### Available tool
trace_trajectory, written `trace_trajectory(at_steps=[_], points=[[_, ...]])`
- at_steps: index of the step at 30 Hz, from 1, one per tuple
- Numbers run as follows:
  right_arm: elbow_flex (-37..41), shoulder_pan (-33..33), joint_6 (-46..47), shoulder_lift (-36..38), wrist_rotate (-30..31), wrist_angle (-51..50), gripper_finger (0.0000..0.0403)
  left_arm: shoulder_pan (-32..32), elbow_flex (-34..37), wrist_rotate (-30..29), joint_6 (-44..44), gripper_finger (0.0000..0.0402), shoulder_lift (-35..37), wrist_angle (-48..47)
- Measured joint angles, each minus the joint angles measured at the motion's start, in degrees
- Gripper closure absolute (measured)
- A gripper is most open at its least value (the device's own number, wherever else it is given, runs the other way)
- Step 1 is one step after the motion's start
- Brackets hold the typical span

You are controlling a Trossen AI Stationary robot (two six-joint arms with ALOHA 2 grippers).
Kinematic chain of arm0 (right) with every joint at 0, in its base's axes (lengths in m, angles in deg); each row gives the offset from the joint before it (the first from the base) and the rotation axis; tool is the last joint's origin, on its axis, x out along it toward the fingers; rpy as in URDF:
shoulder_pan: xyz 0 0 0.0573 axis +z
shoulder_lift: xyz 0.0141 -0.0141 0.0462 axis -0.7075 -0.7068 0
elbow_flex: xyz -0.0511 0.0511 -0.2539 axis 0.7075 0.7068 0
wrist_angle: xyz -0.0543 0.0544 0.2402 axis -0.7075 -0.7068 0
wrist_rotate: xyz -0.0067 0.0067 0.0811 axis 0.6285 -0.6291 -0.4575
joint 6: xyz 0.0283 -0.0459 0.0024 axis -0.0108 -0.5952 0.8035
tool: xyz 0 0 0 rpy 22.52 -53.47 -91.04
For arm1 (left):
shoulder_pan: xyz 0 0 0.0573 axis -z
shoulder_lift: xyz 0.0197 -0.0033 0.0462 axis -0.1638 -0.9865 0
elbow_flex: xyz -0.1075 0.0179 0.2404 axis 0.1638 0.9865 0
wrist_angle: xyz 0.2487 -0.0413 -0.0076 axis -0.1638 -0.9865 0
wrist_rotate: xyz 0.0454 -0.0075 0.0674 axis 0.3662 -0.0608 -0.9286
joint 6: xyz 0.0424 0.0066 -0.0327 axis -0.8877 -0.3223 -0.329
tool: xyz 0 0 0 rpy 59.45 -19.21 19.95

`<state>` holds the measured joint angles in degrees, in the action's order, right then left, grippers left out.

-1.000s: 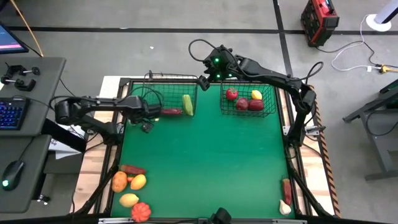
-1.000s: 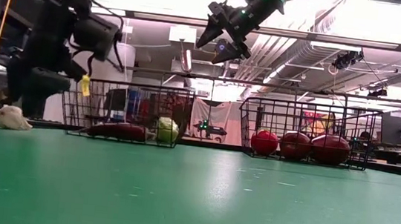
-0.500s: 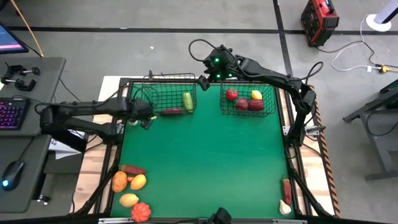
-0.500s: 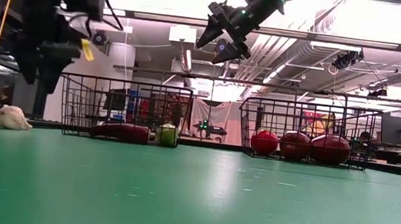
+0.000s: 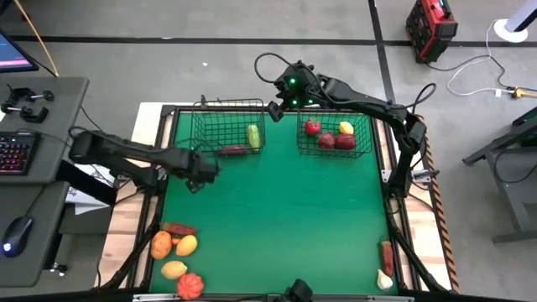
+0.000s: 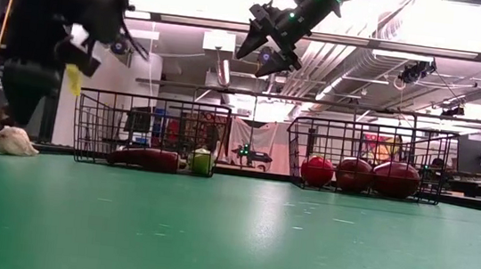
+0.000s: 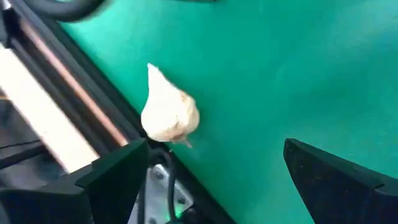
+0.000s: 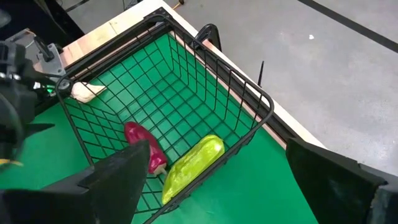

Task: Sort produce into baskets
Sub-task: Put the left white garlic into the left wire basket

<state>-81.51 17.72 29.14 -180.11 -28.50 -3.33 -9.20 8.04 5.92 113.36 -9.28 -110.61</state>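
The left pincer (image 5: 204, 170) hangs with fingers apart and empty over the green bench (image 5: 277, 218), just in front of the left basket (image 5: 226, 134), its tips hard to make out from above. The right pincer (image 5: 273, 109), also apart and empty, hovers between that basket and the right basket (image 5: 336, 134). A white garlic bulb (image 7: 169, 112) lies at the bench edge. Red apples (image 6: 354, 174) sit blurred behind mesh. Ceiling ducts run beyond; no writing is legible.

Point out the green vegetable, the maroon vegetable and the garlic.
green vegetable (image 8: 193, 160), right wrist view, mid-body.
maroon vegetable (image 8: 142, 145), right wrist view, upper body.
garlic (image 7: 169, 116), left wrist view, bulb centre.
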Motion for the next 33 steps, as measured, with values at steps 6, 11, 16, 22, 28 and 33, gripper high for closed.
trace_trajectory(at_steps=[6,11,16,22,28,33], points=[[0.0,0.0,1.1,0.0,0.0,0.0,0.0034,-0.2,0.9,-0.8,-0.1,0.0037,-7.2,1.0],[0.0,0.0,1.1,0.0,0.0,0.0,0.0034,-0.5,3.4,0.4,0.6,0.0037,-8.4,3.1],[0.0,0.0,1.1,0.0,0.0,0.0,0.0034,-1.7,3.6,-0.6,2.0,0.0037,-8.3,3.7],[0.0,0.1,2.2,0.0,0.0,0.0,0.0034,-6.0,4.9,-1.3,1.9,0.0037,-8.3,4.7],[0.0,1.0,2.0,0.0,0.6,0.0,0.0034,-12.7,5.4,-1.2,1.5,0.0037,-8.3,6.0],[0.0,2.3,1.1,0.0,1.6,0.1,0.0034,-16.0,5.4,-1.0,1.0,0.0037,-8.3,6.1]])
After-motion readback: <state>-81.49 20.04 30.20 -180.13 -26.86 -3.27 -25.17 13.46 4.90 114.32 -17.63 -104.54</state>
